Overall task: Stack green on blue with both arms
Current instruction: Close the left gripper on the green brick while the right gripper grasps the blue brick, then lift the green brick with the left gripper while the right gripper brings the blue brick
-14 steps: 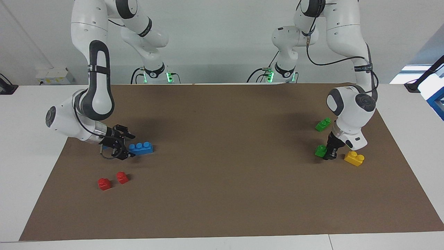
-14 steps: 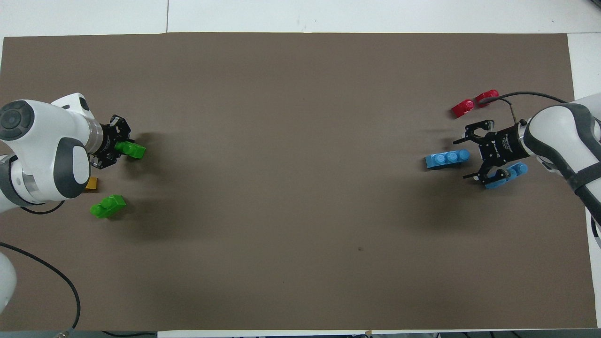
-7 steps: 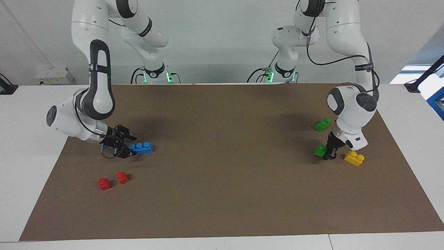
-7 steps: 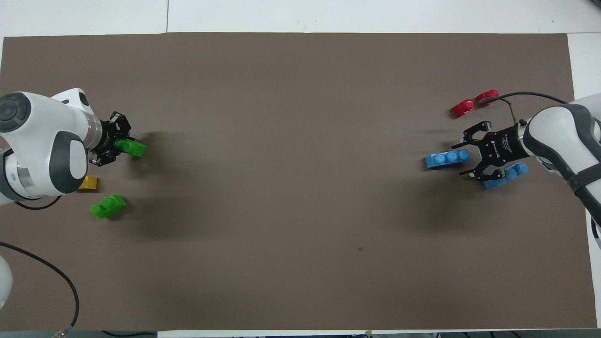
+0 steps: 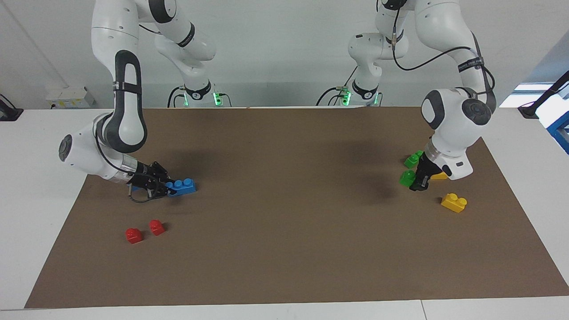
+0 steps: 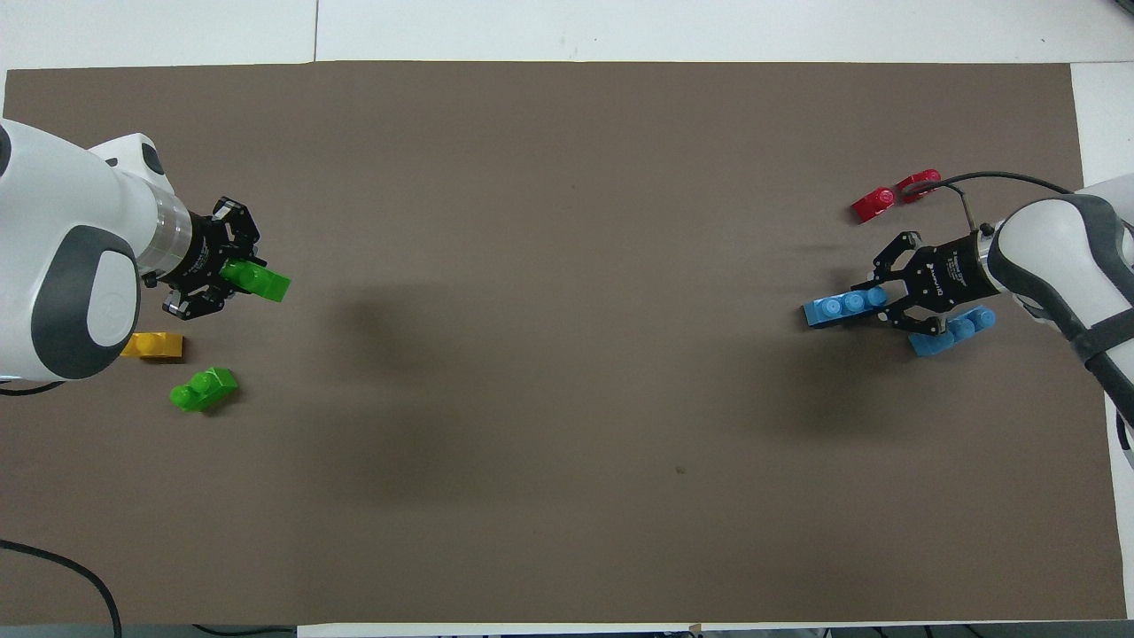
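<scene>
My left gripper (image 5: 416,181) (image 6: 237,278) is shut on the green brick (image 5: 406,178) (image 6: 267,284) and holds it a little above the mat, at the left arm's end of the table. At the right arm's end, the blue brick (image 5: 183,186) (image 6: 835,308) lies flat on the brown mat. My right gripper (image 5: 167,190) (image 6: 877,302) is low over the mat, its fingertips shut on the end of that blue brick.
A second green brick (image 5: 414,159) (image 6: 204,390) and two yellow bricks (image 5: 454,202) (image 6: 152,346) lie near the left gripper. A second blue brick (image 6: 952,330) lies beside the right gripper. Two red bricks (image 5: 133,235) (image 6: 874,204) sit farther from the robots.
The right gripper's fingers have closed on the end of the blue brick. The left gripper has lifted the green brick off the mat, uncovering a yellow brick.
</scene>
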